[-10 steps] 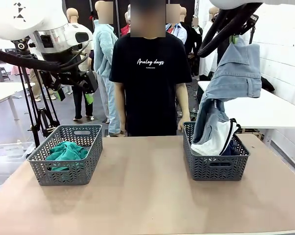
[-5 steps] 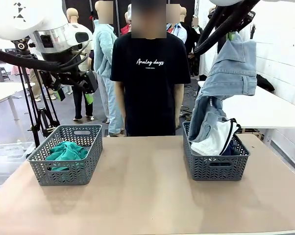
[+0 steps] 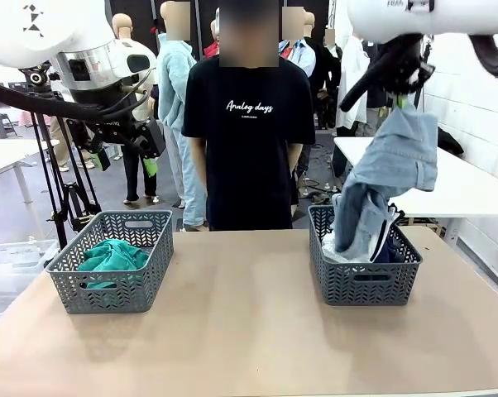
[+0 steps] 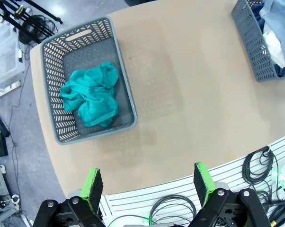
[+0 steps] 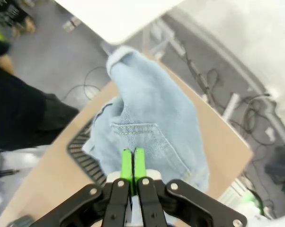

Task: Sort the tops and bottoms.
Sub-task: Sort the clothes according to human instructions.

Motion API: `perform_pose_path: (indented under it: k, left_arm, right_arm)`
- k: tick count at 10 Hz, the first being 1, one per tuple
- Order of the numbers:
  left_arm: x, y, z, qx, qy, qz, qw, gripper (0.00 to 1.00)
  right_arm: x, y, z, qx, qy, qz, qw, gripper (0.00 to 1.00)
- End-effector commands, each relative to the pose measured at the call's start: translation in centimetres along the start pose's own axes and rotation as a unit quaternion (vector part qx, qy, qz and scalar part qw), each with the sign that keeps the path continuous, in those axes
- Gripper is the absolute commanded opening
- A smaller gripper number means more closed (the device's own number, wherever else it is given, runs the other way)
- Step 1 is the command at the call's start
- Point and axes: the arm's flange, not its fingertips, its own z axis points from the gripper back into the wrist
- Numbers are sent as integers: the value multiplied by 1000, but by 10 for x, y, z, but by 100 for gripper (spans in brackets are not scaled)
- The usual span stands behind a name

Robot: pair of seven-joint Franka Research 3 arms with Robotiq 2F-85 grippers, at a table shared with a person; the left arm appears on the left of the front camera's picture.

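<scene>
R gripper (image 5: 132,163) was clamped on light blue denim shorts (image 3: 388,169), raised above R basket (image 3: 363,279); lower hem hung into it, over white shorts (image 3: 380,238). L gripper (image 4: 145,187) had jaws apart, nothing held, high above table (image 3: 241,322). Teal-green garment (image 3: 110,255) lay in L basket (image 3: 141,225).

We see a tan table (image 3: 249,331) with two grey baskets on it, well apart. The left basket (image 3: 112,289) sits near the table's left edge, the right basket (image 3: 365,285) toward the right side. Both have a herringbone cut-out pattern and a handle slot. Behind the table's far edge, between the baskets, a person stands in a black T-shirt (image 3: 249,141) with white "Analog days" lettering. To the right we see a white table (image 3: 456,186). Black tripod legs (image 3: 67,194) stand behind the left basket, and cables (image 4: 261,165) lie below the table's near edge.
</scene>
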Motion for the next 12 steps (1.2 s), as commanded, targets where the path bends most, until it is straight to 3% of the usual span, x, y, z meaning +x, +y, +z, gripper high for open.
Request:
perform_pose_path:
  k: [1, 4, 6, 7, 8, 9, 12]
  left_arm:
    - [0, 2, 1, 0, 2, 1, 1000, 100]
    - [0, 2, 1, 0, 2, 1, 1000, 100]
    - [0, 2, 1, 0, 2, 1, 1000, 100]
    - [0, 2, 1, 0, 2, 1, 1000, 100]
    - [0, 2, 1, 0, 2, 1, 1000, 100]
    - [0, 2, 1, 0, 2, 1, 1000, 100]
    - [0, 2, 1, 0, 2, 1, 1000, 100]
  right_arm:
    - [-4, 17, -15, -12, 53, 24, 998, 0]
    - [-47, 38, -84, -17, 135, 74, 988, 0]
    - [-71, 34, -112, -4, 177, 65, 982, 0]
    - [-70, 31, -114, -5, 188, 64, 980, 0]
    - [-56, 22, -90, -22, 172, 38, 984, 0]
    - [-73, 47, -114, -19, 175, 64, 982, 0]
    - [-59, 40, -120, -32, 192, 62, 979, 0]
